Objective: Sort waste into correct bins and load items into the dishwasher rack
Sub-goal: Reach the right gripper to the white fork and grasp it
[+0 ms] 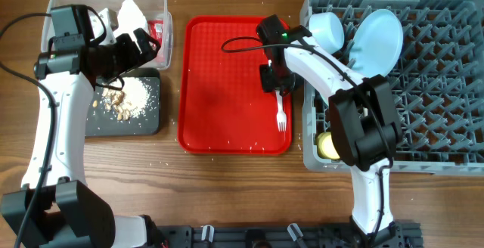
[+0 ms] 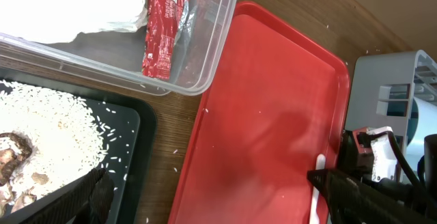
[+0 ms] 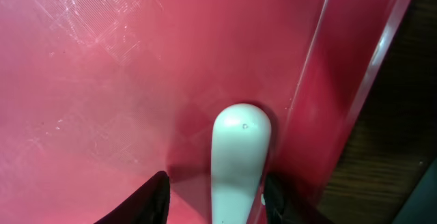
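Note:
My right gripper (image 1: 275, 80) (image 3: 215, 207) is open low over the red tray (image 1: 227, 89), one finger on each side of the white fork's (image 1: 280, 113) (image 3: 239, 156) handle. The fork lies flat by the tray's right rim. My left gripper (image 1: 142, 48) (image 2: 218, 203) is open and empty above the edge between the clear tub (image 1: 165, 21) (image 2: 215, 53) and the black tray (image 1: 147, 119) (image 2: 130, 118). The napkin (image 1: 132, 13) (image 2: 61, 5) and red wrapper (image 1: 156, 30) (image 2: 162, 26) lie in the tub. Crumbly scraps (image 1: 121, 100) (image 2: 48, 135) lie in the black tray. The rack (image 1: 439, 89) holds the light blue bowl (image 1: 327, 29), blue plate (image 1: 380, 40) and yellow cup (image 1: 327, 144).
The red tray (image 2: 273, 108) lies between the bins and the rack and bears only the fork and some crumbs. Loose crumbs dot the wooden table (image 1: 227, 187). The right arm's cable (image 1: 242, 42) loops over the tray. The spoon is not visible.

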{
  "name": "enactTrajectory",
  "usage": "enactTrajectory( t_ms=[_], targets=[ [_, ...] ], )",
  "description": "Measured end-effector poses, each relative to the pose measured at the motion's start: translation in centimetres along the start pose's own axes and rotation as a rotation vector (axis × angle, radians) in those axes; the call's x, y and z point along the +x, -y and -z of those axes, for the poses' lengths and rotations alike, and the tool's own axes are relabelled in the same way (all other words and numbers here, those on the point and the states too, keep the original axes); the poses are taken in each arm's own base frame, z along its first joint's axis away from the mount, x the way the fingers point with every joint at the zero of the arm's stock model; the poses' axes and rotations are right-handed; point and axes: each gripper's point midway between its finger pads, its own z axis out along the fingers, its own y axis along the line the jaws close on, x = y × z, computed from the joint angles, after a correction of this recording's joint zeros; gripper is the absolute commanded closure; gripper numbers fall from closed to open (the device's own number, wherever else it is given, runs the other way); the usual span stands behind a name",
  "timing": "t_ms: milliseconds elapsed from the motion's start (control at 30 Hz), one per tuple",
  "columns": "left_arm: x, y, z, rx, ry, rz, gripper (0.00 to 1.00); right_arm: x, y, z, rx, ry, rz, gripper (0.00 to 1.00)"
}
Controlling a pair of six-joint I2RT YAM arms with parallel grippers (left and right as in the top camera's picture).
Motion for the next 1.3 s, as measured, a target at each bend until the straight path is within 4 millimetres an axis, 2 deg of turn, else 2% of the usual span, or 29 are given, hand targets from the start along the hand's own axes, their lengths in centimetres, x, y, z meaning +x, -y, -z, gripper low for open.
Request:
enactTrajectory(
  t_ms=[67, 233, 367, 433, 467, 533, 633, 667, 700, 767, 800, 933, 1033, 1300],
  targets=[
    [0.0, 0.0, 0.0, 0.0, 0.0, 0.0, 0.0, 0.0, 0.0, 0.0, 0.001, 0.001, 0.006, 0.75],
    [0.0, 0.0, 0.0, 0.0, 0.0, 0.0, 0.0, 0.3, 0.1, 0.0, 0.004, -0.011, 0.011, 0.78],
    [0.0, 0.0, 0.0, 0.0, 0.0, 0.0, 0.0, 1.5, 0.4, 0.1, 0.016, -0.063, 0.011, 0.76],
    [0.0, 0.0, 0.0, 0.0, 0.0, 0.0, 0.0, 2.7, 0.8, 0.3, 0.029, -0.114, 0.012, 0.68],
    [0.0, 0.0, 0.0, 0.0, 0.0, 0.0, 0.0, 3.3, 0.8, 0.3, 0.028, -0.137, 0.016, 0.66],
    [0.0, 0.0, 0.0, 0.0, 0.0, 0.0, 0.0, 4.2, 0.5, 0.5, 0.004, -0.176, 0.036, 0.67],
    [0.0, 0.0, 0.0, 0.0, 0.0, 0.0, 0.0, 4.5, -0.1, 0.5, -0.03, -0.194, 0.048, 0.77],
    [0.0, 0.0, 0.0, 0.0, 0.0, 0.0, 0.0, 4.6, -0.2, 0.5, -0.036, -0.195, 0.05, 0.78],
    [0.0, 0.0, 0.0, 0.0, 0.0, 0.0, 0.0, 4.6, -0.2, 0.5, -0.039, -0.196, 0.053, 0.77],
    [0.0, 0.0, 0.0, 0.0, 0.0, 0.0, 0.0, 4.6, -0.3, 0.5, -0.044, -0.197, 0.053, 0.68],
    [0.0, 0.0, 0.0, 0.0, 0.0, 0.0, 0.0, 4.8, -0.3, 0.6, -0.046, -0.205, 0.047, 0.67],
    [0.0, 0.0, 0.0, 0.0, 0.0, 0.0, 0.0, 5.3, -0.3, 0.5, -0.042, -0.224, 0.032, 0.67],
    [0.0, 0.0, 0.0, 0.0, 0.0, 0.0, 0.0, 6.8, -0.2, -0.2, -0.034, -0.27, 0.029, 0.67],
    [0.0, 0.0, 0.0, 0.0, 0.0, 0.0, 0.0, 9.1, -1.6, -0.1, -0.041, -0.321, 0.045, 0.69]
  ],
)
